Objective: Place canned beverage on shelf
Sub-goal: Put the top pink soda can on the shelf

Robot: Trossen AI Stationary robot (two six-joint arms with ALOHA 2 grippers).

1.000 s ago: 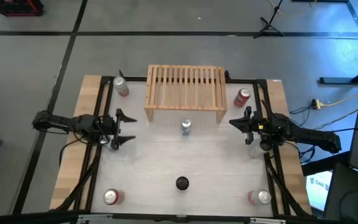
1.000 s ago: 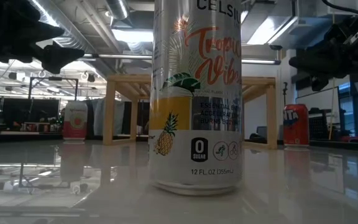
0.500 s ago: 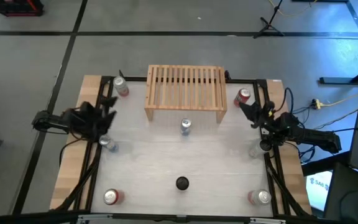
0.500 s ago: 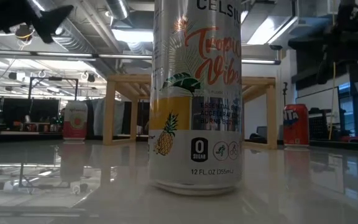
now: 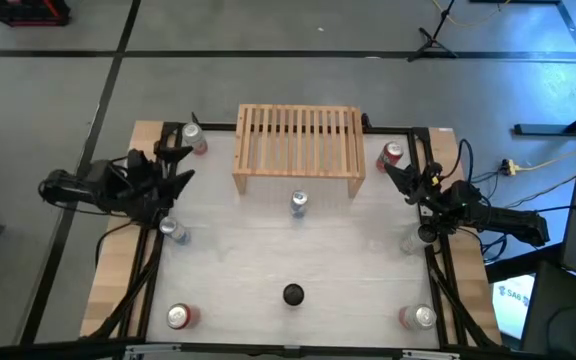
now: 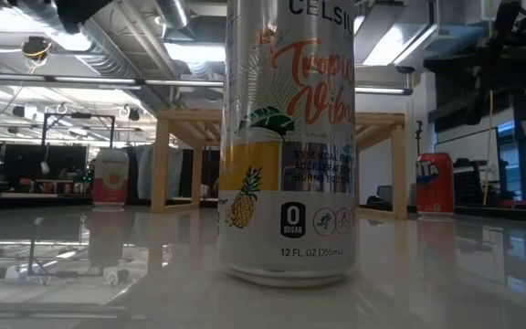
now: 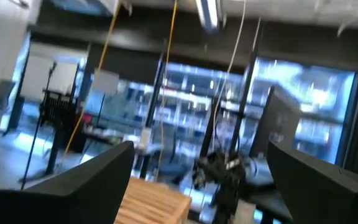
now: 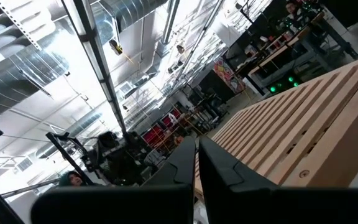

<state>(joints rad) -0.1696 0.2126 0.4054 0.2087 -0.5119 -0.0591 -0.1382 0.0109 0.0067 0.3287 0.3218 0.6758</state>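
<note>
Table (image 5: 268, 250): pale glossy top bordered by light wood at both sides. Shelf (image 5: 298, 148): slatted light-wood rack set at the far middle. Silver can (image 5: 298, 204): placed upright just in front of the shelf. Red cans (image 5: 195, 139) (image 5: 390, 155): one stood beside each end of the shelf. Further cans are seen at the near corners (image 5: 178, 317) (image 5: 420, 317) and along both sides (image 5: 175, 232) (image 5: 412, 240). Black round object (image 5: 293, 294): set near the front middle.

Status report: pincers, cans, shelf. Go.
Left pincer open, empty, raised near back-left can. Right pincer shut, empty, beside red can. Shelf bare; Celsius can stands before it.
</note>
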